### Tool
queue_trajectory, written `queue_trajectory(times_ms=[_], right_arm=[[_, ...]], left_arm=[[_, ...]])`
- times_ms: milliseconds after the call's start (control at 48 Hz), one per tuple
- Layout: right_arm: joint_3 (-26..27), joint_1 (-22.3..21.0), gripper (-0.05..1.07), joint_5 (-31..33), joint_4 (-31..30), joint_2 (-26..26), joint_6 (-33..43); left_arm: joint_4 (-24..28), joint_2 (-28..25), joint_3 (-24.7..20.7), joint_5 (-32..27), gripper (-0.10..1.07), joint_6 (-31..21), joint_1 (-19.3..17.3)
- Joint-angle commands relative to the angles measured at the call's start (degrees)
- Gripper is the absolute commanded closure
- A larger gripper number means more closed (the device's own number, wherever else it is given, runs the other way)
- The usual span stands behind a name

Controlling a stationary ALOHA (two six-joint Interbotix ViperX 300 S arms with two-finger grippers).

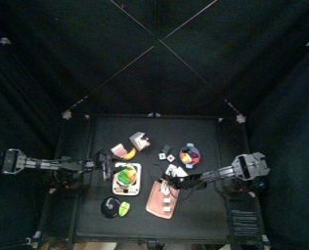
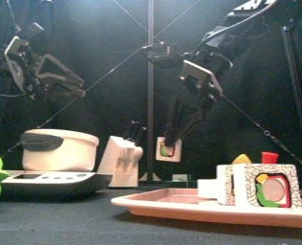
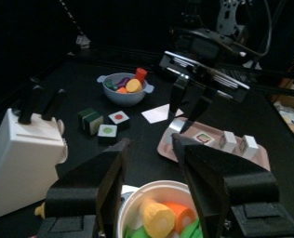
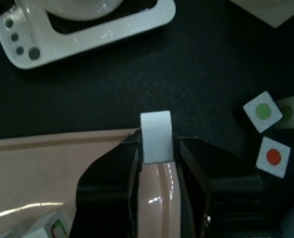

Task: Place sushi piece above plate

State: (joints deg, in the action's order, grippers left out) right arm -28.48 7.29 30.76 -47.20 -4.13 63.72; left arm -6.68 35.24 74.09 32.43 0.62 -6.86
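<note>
The small white sushi piece (image 4: 156, 133) sits between the jaws of my right gripper (image 4: 156, 139), which is shut on it. It hangs over the rim of the pink plate (image 4: 50, 186), near that plate's far end. In the front view the right gripper (image 2: 174, 134) points down behind the plate (image 2: 166, 202), with the sushi piece (image 2: 170, 148) at its tips. From above, the right gripper (image 1: 177, 176) is at the top end of the plate (image 1: 164, 203). My left gripper (image 3: 156, 181) is open over a white bowl of food (image 3: 156, 218).
Other sushi pieces (image 2: 262, 187) lie on the plate's near end. A white appliance (image 2: 58, 151) stands at the left, and a bowl of coloured food (image 3: 125, 86) at the back. Small cubes with dots (image 3: 106, 125) lie mid-table. A green item (image 1: 111, 207) is front left.
</note>
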Motion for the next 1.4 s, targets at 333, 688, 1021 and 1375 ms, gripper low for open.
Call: queue_trajectory(times_ms=[333,688,1021,1375], right_arm=[[18.3,-0.7,0.56,-1.1,-3.7,-4.2,0.0],[29.0,-0.6,0.56,-2.7,-7.2,-13.5,0.0],[27.5,-3.3,0.56,5.2,-6.9,-12.4,0.7],[22.2,-7.6,0.56,7.3,-2.9,-12.0,1.7]], left_arm=[[-2.9,1.8,1.8,0.1,0.17,0.0,-4.9],[-2.9,2.7,2.2,-0.3,0.17,0.0,-5.0],[-2.9,2.8,2.2,-0.6,0.17,0.0,-5.0],[-2.9,2.8,2.3,-1.0,0.17,0.0,-5.0]])
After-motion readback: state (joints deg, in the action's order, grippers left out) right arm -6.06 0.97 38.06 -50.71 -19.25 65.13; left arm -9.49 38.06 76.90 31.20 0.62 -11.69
